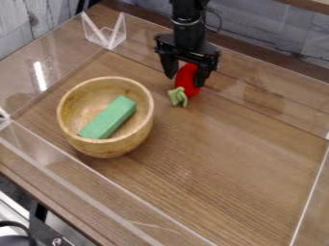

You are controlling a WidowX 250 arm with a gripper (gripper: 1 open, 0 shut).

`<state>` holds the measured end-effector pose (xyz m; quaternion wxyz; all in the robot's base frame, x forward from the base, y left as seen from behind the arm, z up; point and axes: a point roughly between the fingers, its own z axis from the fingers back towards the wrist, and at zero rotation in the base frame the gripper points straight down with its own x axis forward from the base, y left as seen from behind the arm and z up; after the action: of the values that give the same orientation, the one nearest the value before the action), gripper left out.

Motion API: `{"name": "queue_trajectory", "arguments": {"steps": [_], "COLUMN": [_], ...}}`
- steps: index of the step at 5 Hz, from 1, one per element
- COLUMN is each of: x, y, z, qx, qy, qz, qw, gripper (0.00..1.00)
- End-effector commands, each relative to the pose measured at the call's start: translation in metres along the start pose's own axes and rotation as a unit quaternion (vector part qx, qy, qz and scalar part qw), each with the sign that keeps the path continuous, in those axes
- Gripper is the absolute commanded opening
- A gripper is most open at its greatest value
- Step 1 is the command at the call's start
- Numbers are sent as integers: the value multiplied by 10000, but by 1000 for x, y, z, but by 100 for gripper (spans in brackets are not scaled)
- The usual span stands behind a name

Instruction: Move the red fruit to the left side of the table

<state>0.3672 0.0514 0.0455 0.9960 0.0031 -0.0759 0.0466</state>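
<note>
Tabletop (213, 187): brown wood grain, smooth, a soft sheen to it. Round bowl (77, 137): pale wood by its look, smooth. Rectangular block (108, 118) in the bowl: green, smooth, matt. Toy fruit (191, 76): bright red, smooth, plastic-looking. Side walls (309, 219): clear acrylic to the eye, see-through.

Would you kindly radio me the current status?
Pincer open, just behind red fruit. Fruit on table. Bowl with green block nearby.

Black robot arm (188, 13), dark claw (189, 56).
</note>
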Motion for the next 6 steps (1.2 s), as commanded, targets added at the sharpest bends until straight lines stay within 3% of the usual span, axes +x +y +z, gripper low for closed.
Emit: {"name": "queue_trajectory", "arguments": {"steps": [1,6], "x": [14,6], "y": [3,6], "z": [16,5], "qx": [-5,-47], "qy": [-314,-288], "qz": [-89,-220], "qw": [9995,9993], "gripper": [100,100]}}
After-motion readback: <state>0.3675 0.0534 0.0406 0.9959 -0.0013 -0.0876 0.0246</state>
